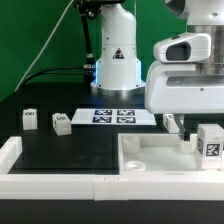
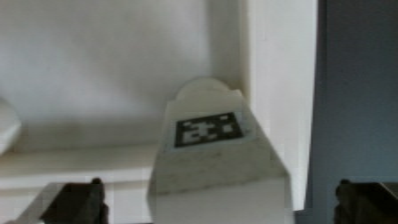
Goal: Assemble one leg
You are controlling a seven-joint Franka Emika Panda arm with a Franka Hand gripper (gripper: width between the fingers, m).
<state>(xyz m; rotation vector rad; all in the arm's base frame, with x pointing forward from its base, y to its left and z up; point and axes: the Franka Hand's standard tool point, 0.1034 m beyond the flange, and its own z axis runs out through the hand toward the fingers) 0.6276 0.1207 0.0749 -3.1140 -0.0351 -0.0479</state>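
Exterior view: gripper (image 1: 181,128) sits low over the white tray (image 1: 135,152) at the exterior view's right, and a leg (image 1: 210,141) with its marker tag facing the camera stands upright, long axis vertical, at the tray's right edge just beside the fingers. Wrist view: the leg (image 2: 215,140) lies between the two dark fingertips (image 2: 75,203), long axis pointing away from the gripper (image 2: 222,205), tagged face toward the camera, rounded end against the tray wall (image 2: 276,60). Jaws stand spread with gaps on both sides of the leg, apparently not touching it, though the blur makes contact hard to rule out; three more legs (image 1: 61,123) rest on the black table (image 1: 60,150) near the marker board (image 1: 113,116).
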